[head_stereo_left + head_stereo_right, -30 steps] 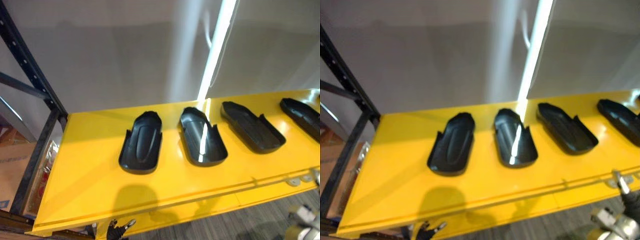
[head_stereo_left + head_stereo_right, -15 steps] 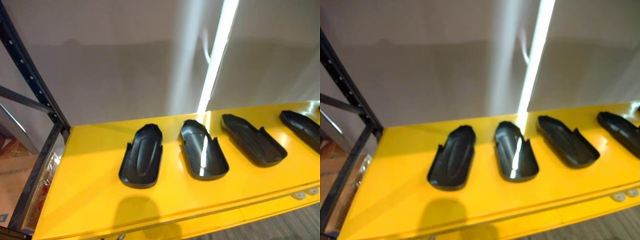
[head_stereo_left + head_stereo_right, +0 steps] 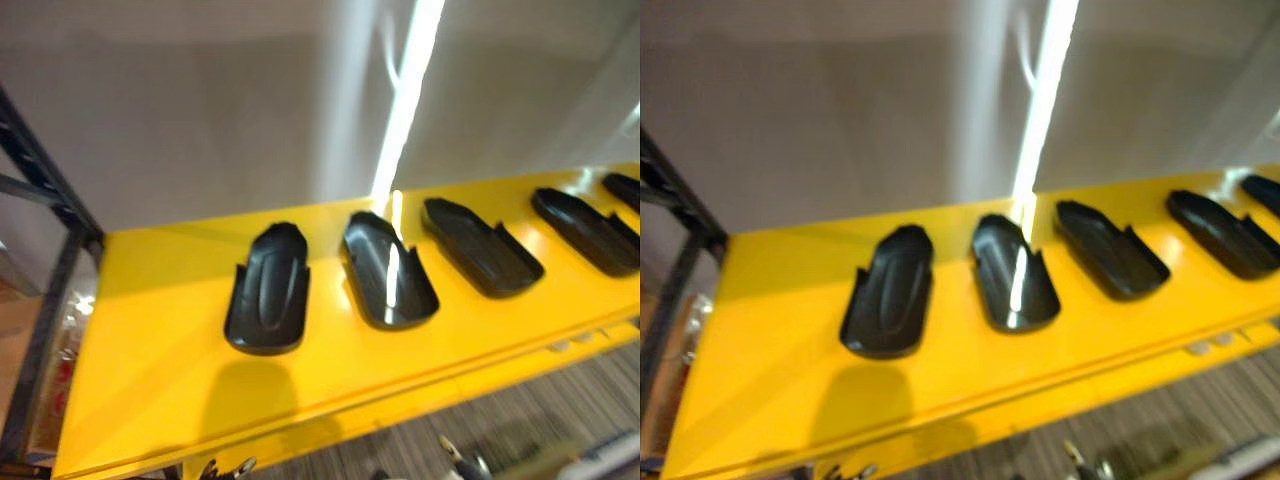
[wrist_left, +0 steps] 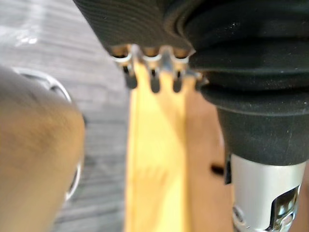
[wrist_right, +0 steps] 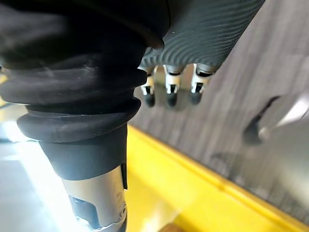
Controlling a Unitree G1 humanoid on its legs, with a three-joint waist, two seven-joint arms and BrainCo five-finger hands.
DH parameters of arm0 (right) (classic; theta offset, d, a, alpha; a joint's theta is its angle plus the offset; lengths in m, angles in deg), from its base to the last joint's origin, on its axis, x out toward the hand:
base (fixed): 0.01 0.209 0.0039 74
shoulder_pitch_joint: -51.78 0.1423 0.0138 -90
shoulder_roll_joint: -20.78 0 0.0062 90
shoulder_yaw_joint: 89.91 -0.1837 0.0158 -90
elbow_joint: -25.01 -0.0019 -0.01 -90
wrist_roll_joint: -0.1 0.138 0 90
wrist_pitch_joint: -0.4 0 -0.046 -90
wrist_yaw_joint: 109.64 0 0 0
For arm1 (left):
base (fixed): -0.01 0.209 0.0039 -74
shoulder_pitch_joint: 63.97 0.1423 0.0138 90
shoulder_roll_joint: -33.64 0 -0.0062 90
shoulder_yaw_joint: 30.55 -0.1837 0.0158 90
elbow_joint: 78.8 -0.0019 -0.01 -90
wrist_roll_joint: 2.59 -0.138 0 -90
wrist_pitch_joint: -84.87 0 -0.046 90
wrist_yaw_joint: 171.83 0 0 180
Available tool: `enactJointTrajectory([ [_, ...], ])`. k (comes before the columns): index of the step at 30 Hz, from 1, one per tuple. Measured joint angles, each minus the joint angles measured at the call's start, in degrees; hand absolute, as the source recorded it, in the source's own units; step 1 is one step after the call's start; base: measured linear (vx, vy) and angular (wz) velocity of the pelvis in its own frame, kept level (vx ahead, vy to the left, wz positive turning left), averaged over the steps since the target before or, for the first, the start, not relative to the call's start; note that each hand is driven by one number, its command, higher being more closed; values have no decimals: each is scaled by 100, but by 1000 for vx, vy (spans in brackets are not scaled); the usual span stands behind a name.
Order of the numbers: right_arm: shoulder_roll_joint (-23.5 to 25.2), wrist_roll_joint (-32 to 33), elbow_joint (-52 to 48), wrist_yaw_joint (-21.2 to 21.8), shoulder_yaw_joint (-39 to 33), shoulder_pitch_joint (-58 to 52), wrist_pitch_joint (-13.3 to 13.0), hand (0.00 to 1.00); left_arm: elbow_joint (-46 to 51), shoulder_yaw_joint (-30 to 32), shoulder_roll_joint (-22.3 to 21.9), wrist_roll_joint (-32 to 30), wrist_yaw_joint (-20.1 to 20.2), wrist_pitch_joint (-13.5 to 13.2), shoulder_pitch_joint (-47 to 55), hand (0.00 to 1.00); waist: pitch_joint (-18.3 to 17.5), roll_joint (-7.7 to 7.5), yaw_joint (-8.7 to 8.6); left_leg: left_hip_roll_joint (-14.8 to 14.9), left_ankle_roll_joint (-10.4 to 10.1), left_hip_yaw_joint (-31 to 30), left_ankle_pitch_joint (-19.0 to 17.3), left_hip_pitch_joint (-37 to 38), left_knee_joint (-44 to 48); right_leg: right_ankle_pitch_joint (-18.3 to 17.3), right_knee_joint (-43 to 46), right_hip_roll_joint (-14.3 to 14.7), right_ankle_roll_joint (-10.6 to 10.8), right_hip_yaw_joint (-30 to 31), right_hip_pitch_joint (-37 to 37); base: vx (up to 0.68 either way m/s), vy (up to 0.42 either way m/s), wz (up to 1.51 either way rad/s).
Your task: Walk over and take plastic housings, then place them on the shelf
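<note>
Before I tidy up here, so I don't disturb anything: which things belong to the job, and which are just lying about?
Job: black plastic housings, in a row on the yellow shelf.
Not the job: black rack post; grey carpet.

Housings (image 3: 268,290) lie side by side on shelf (image 3: 150,350).

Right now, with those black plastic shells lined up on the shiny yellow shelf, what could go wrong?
The black plastic housings lie close together in a row on the glossy yellow shelf; a reaching hand might nudge a neighbour and send it sliding. The left hand and right hand hang near the shelf's front edge, so raising them could clip it.
</note>
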Motion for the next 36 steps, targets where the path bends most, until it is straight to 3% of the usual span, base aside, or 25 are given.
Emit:
enactJointTrajectory([
  [2, -3, -86, 127, 2, 0, -151, -1, 0, -1, -71, 134, 94, -11, 0, -26, 0, 4, -118, -22, -16, 41, -131, -23, -42, 194, -638, 1325, -91, 72, -65, 98, -69, -10, 19],
  [3, -12, -137, 201, 0, 27, -240, -2, 0, 2, -151, 196, 167, -11, 0, -15, 0, -8, -149, -18, -86, 51, -211, -16, -86, 236, -761, 1595, -172, 78, -68, 283, -18, -45, 36],
  [4, -25, -176, 253, 2, 67, -258, 0, 0, 3, -177, 223, 209, -20, 0, -10, 0, -16, -161, -20, -148, 75, -268, 0, -136, 261, -837, 1541, -232, 96, -63, 386, -30, -109, 31],
  [5, -60, -195, 414, 17, 174, -242, 6, 0, -4, -179, 246, 219, -48, 2, 2, 0, -61, -215, -14, -284, 89, -336, 48, -290, 336, -1147, 1120, -340, 184, -41, 545, -42, -119, 21],
  [9, -176, -203, 769, 43, 281, -35, 14, 0, -57, -185, 153, 255, -51, -1, 150, 0, -96, 57, 134, -179, 13, -436, 188, -745, 590, -1427, -173, -217, 229, -110, 908, -64, -145, -5],
  [11, -252, -236, 841, 77, 445, 117, 14, 0, -51, -183, 145, 307, -59, -4, 152, 0, 18, 152, 126, 23, -43, -512, 218, -823, 757, -1423, -483, -62, 224, -172, 1083, -118, -187, -10],
  [14, -359, -235, 916, 106, 444, 146, -6, 0, -57, -206, 129, 304, -46, -24, 182, 0, 98, 170, 108, 139, -239, -809, 410, -766, 576, -1358, -534, 168, 118, -240, 1171, -99, -119, 11],
  [20, -592, -164, 1044, 106, 421, 60, -6, 0, -21, -154, 74, 295, -34, -46, 121, 0, 250, 136, 100, -131, -250, -973, 1238, -681, -341, -1326, -330, 46, -41, -535, 932, -134, -70, 26],
  [22, -619, -159, 1083, 111, 387, 49, -8, 0, -30, -64, 93, 287, -15, -40, 119, 0, 278, 80, 76, -336, -280, -1212, 1527, -600, -805, -1327, -284, -120, -112, -734, 795, -173, -7, 30],
  [25, -664, -115, 1177, 119, 170, 32, -8, 0, -42, 197, -47, 287, 16, -30, 120, 0, 271, 124, 87, -395, -205, -1238, 698, -573, 463, -1286, -260, -307, -79, -820, 856, -149, 94, 12],
  [28, -723, -106, 1179, 146, 60, -8, -1, 0, -137, 159, -73, 218, 84, -8, 168, 0, 180, 275, -16, -531, -178, -1235, 336, -141, -280, -1148, -455, -321, 116, -827, 843, -64, 174, 13],
  [30, -440, -109, 1211, 185, -95, -124, 27, 0, -127, -91, 130, 175, 140, 26, 193, 0, 24, 45, -42, -878, -8, -1226, 634, -49, -829, -824, -947, -494, 195, -850, 944, -15, 213, 15],
  [32, -378, -108, 1212, 238, -105, -221, 47, 0, -125, -383, 262, 160, 168, 89, 202, 0, -27, -45, -52, -1052, 68, -1227, 703, 48, -1021, -661, -1215, -609, 274, -884, 1115, 62, 165, 9],
  [34, -367, -108, 1211, 245, -104, -292, 50, 0, -117, -635, 317, 157, 178, 104, 193, 0, -74, -100, -59, -1204, 134, -1234, 745, 196, -1186, -609, -1374, -717, 320, -923, 1264, 77, 132, 7],
  [35, -434, -107, 1179, 261, 169, -285, 50, 0, -70, -1177, 213, 190, 190, 51, 391, 0, -416, 56, -49, -1210, 109, -1357, 1281, 694, -2182, -506, -1610, -555, 313, -1272, 1458, 53, 46, 4],
  [36, -434, -107, 1183, 261, 168, -252, 50, 0, -70, -1177, 231, 189, 190, 51, 377, 0, -399, 32, -49, -1209, 108, -1359, 1281, 683, -2181, -488, -1641, -548, 310, -1275, 1467, 42, -7, 2],
])
